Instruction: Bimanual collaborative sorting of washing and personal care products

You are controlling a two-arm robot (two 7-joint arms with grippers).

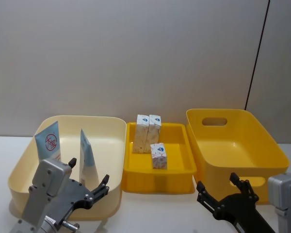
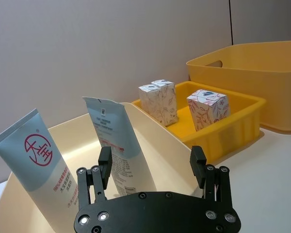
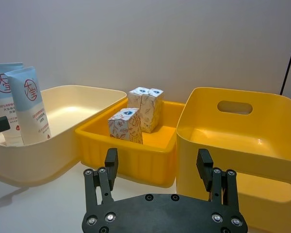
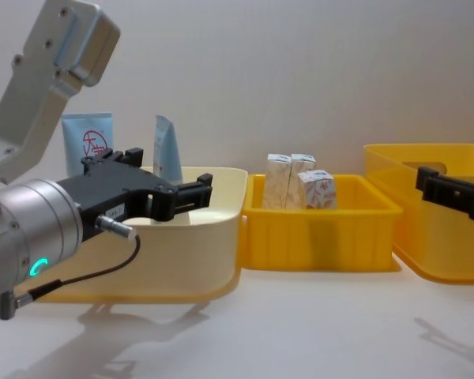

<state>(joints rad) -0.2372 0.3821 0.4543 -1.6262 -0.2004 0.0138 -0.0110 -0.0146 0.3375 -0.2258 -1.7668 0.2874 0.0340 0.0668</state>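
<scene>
Found the left gripper (image 1: 89, 172) at lower left of the head view, reaching forward at the near wall of the cream bin (image 1: 99, 128), fingers spread wide, nothing held. Found the right gripper (image 1: 216, 182) at lower right, before the large yellow bin (image 1: 242, 141), likewise wide open and empty. Saw two light-blue tubes (image 1: 48, 141) standing in the cream bin, long axes near upright and leaning, crimped ends up. Made out a red circle logo with Chinese characters; could not read the smaller red text. Saw three white cartons (image 1: 148, 132) upright in the middle yellow tray (image 1: 157, 182), two touching at the back, one in front.
</scene>
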